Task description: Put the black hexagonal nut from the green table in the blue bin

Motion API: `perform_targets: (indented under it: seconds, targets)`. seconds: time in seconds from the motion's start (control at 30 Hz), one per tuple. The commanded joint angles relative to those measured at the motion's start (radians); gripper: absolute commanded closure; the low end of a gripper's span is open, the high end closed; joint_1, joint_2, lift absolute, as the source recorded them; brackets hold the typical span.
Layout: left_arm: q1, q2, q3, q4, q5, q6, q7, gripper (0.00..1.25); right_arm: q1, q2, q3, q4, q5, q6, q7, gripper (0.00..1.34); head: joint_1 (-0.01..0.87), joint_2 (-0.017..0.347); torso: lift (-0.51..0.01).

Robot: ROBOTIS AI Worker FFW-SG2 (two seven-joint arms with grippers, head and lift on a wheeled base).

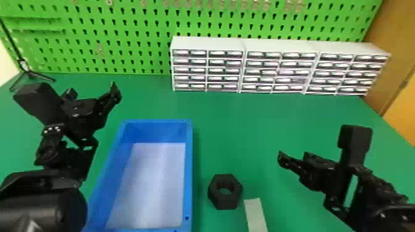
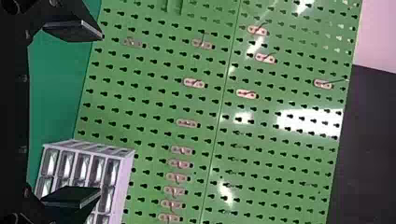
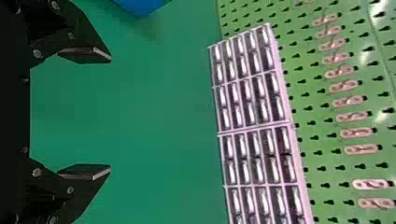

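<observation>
- The black hexagonal nut lies flat on the green worktop, with its hole facing up, between the blue bin and the right gripper, closer to the bin.
- A pale strip lies just beside the nut, on its right and toward the robot.
- The bin sits on the worktop with its open side up; its inside bottom is pale.
- The right gripper is to the right of the nut and apart from it. Its fingers are wide open.
- The left gripper is to the left of the bin's far end, with its fingers spread wide too.
- White drawer units stand in a row at the back of the worktop, in front of a green pegboard.
- A black stand is at the far left.
</observation>
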Motion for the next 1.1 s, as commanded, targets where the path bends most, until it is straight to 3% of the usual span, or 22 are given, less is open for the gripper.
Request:
perform_targets:
  seconds: [0.0, 0.2, 0.87, 1.07]
  targets:
    - [0.005, 0.0, 0.007, -0.005, 0.0, 0.0, 0.001, 0.12, -0.013, -0.006, 0.003, -0.028, 0.009, 0.108, 0.0, 0.43, 0.692, 0.008, -0.097]
    - [0.006, 0.0, 0.012, -0.008, 0.0, 0.0, -0.001, 0.12, -0.049, -0.021, 0.029, -0.068, 0.032, 0.26, 0.0, 0.43, 0.692, 0.008, -0.097]
    - [0.008, 0.002, 0.017, -0.011, 0.0, 0.0, 0.001, 0.12, -0.185, -0.115, 0.112, -0.119, 0.009, 0.634, 0.0, 0.43, 0.692, 0.008, -0.097]
    - [0.008, 0.0, 0.015, -0.011, -0.002, 0.0, 0.001, 0.12, -0.217, -0.133, 0.118, -0.131, -0.003, 0.644, 0.002, 0.43, 0.692, 0.008, -0.097]
